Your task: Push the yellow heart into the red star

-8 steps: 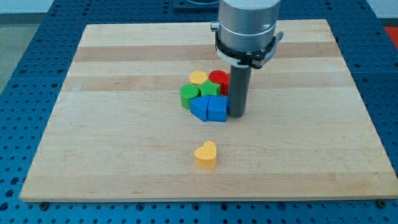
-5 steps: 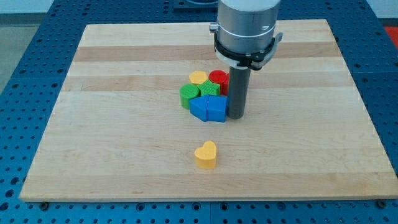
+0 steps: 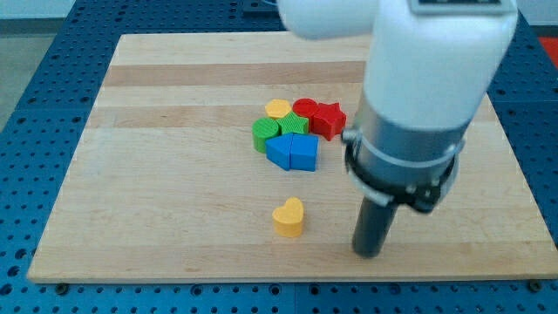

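The yellow heart [image 3: 289,217] lies alone near the view's bottom of the wooden board [image 3: 157,174]. The red star [image 3: 329,119] sits at the right end of a tight cluster of blocks in the board's middle, above and right of the heart. My tip [image 3: 369,253] rests on the board to the right of the yellow heart and slightly lower, apart from it by about a block's width. The arm's white body hides part of the board's right side.
The cluster also holds a red round block [image 3: 304,109], a small yellow block [image 3: 278,108], two green blocks [image 3: 265,133] [image 3: 295,124] and two blue blocks [image 3: 280,151] [image 3: 303,153]. Blue perforated table [image 3: 35,105] surrounds the board.
My tip has moved from beside the blue blocks and red star down to the view's bottom, right of the yellow heart. The red star, hidden before, now shows. No block has moved.
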Robot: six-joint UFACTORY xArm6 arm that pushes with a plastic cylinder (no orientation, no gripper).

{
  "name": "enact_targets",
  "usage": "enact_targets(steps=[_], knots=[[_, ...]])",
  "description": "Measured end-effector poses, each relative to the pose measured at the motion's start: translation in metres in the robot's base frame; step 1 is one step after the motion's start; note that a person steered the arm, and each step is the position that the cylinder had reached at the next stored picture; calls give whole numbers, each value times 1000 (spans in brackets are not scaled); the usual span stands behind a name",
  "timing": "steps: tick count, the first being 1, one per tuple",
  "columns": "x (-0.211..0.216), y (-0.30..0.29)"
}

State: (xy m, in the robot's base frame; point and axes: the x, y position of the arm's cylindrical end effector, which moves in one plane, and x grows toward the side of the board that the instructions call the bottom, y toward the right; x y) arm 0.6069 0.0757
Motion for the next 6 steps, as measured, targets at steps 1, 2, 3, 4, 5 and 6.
enact_targets(steps=[1, 2, 3, 4, 5, 6], knots=[[11, -25], [12, -66], [12, -110], [4, -123], [-11, -121], [-22, -116]])
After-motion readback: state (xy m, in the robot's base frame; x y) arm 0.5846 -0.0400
